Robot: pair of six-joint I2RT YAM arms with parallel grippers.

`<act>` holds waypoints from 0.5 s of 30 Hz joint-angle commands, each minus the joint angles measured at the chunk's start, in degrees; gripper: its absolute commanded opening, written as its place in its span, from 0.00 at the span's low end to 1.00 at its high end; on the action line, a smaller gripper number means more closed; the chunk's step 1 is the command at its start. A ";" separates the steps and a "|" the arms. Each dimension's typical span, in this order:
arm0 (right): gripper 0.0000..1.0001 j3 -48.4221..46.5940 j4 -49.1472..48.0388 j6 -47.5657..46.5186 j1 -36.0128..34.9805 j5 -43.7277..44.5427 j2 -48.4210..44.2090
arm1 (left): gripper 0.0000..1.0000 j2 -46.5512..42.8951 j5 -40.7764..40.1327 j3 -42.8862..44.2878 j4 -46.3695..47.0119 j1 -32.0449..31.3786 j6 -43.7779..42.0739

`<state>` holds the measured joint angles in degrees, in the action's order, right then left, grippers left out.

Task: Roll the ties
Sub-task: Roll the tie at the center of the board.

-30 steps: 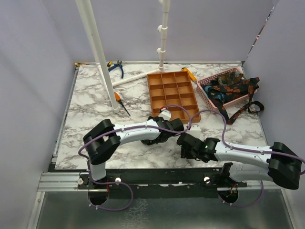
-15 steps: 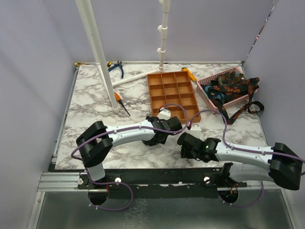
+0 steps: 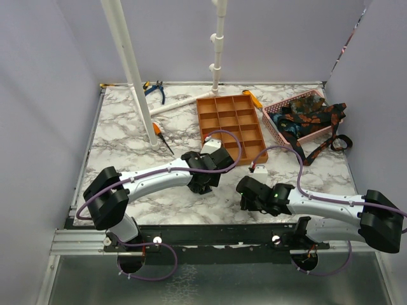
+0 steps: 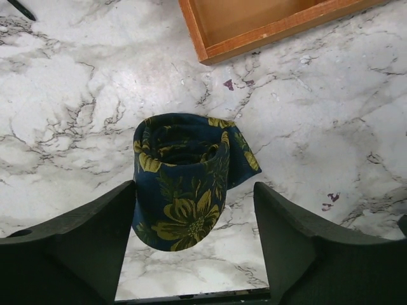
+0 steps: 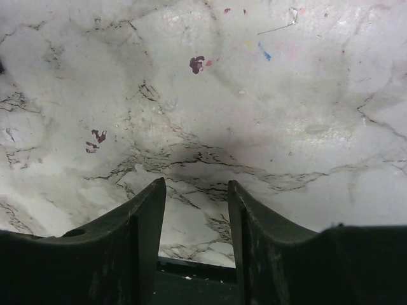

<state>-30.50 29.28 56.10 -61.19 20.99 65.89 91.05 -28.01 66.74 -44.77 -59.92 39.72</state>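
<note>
One rolled tie [image 4: 181, 210] lies on the table [image 4: 76, 82] near a corner of the orange tray [image 4: 286, 28]. We hold our left gripper [image 4: 194, 185] spread wide around it, not touching. Our right gripper [image 5: 195, 190] shows a small gap, holding nothing.

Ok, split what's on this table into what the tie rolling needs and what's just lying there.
For the job:
- rolled navy tie, yellow flower print
- loose ties heaped in the pink basket, one trailing onto the table

Lying about:
- orange compartment tray
- blue-handled pliers
- orange-handled tool
- white pipes
</note>
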 commanded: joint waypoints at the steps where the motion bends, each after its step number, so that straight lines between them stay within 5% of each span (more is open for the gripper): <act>1: 0.48 -1.49 -1.05 -0.19 -0.42 -0.58 0.54 | 0.70 -2.18 3.97 -1.84 3.14 0.68 -0.74; 6: 0.48 -1.45 -1.26 0.01 -0.47 -0.70 0.41 | 0.56 -2.19 7.08 -2.38 5.20 0.68 -0.62; 15: 0.48 0.26 -1.74 1.08 -0.42 -0.08 -2.95 | 0.53 -1.53 11.94 -3.12 8.82 0.59 -0.09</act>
<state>-30.68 28.64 56.12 -61.19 20.53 65.12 89.89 -20.60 64.66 -38.87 -59.31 39.35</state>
